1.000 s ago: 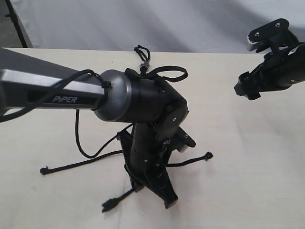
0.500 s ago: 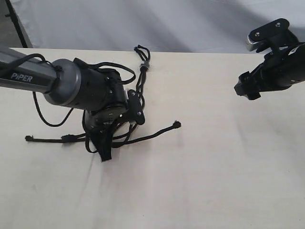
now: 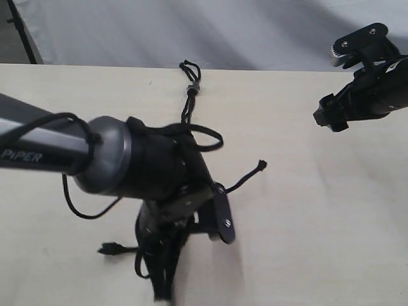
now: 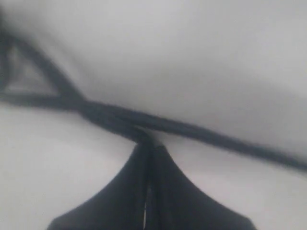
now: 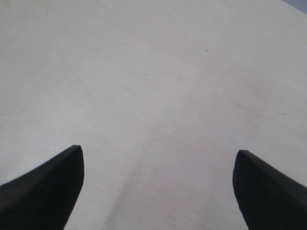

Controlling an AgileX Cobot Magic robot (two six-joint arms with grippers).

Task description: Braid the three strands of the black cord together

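Observation:
The black cord (image 3: 191,89) lies at the far middle of the table, its short loop (image 3: 189,67) pointing away from me. The strands run from the knot under my left arm. One strand (image 3: 245,180) comes out to the right and ends in a knotted tip (image 3: 261,165). Another tip (image 3: 109,248) shows at the left front. My left gripper (image 3: 160,280) points down near the front edge; in the left wrist view it (image 4: 146,139) is shut on a blurred strand (image 4: 201,130). My right gripper (image 3: 330,118) hovers open at the far right over bare table (image 5: 158,96).
My left arm's big grey and black wrist (image 3: 140,166) hides most of the strands. Its glossy cable (image 3: 83,210) loops over the table on the left. A grey cloth backdrop (image 3: 255,25) hangs behind the table's far edge.
My left arm has moved and turned with its strand. The right-hand strand tip has shifted right, and the left tips have been dragged inward. The right arm has stayed still.

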